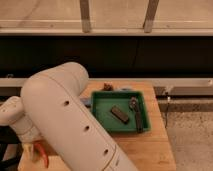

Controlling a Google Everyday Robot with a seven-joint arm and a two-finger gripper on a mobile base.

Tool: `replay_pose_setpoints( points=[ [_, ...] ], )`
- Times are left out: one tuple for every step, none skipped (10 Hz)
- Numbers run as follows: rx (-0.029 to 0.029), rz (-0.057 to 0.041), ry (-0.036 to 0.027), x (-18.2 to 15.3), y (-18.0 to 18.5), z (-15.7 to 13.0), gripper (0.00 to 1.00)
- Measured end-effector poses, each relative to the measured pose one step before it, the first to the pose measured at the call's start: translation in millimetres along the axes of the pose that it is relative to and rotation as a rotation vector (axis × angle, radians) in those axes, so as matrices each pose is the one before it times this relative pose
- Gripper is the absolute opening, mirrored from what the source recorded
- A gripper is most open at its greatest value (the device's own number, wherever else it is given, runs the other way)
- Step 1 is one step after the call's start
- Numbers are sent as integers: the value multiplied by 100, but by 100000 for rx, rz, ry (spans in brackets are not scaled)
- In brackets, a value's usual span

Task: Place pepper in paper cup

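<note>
The pepper (44,155) is a slim orange-red streak on the wooden table at the lower left, partly covered by my arm. My gripper (33,149) hangs at the end of the white arm, low over the table and right beside the pepper on its left. Whether it touches the pepper I cannot tell. The bulky white arm (70,120) fills the left and middle of the view and hides much of the table. The paper cup is hidden.
A green tray (102,100) sits on the table's right half, holding a dark flat block (120,114) and a dark utensil (135,114). A small brown object (107,86) lies behind the tray. Bare floor lies right of the table edge (165,135).
</note>
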Motion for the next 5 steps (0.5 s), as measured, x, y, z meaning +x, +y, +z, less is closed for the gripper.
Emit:
replay_pose_setpoints(
  points=[
    [255, -102, 268, -441, 225, -7, 64],
    [-313, -69, 631, -196, 294, 112, 53],
    [-211, -335, 56, -272, 227, -10, 44],
    [14, -274, 297, -11, 46, 106, 36],
    [-28, -251, 237, 3, 19, 111, 26]
  ],
)
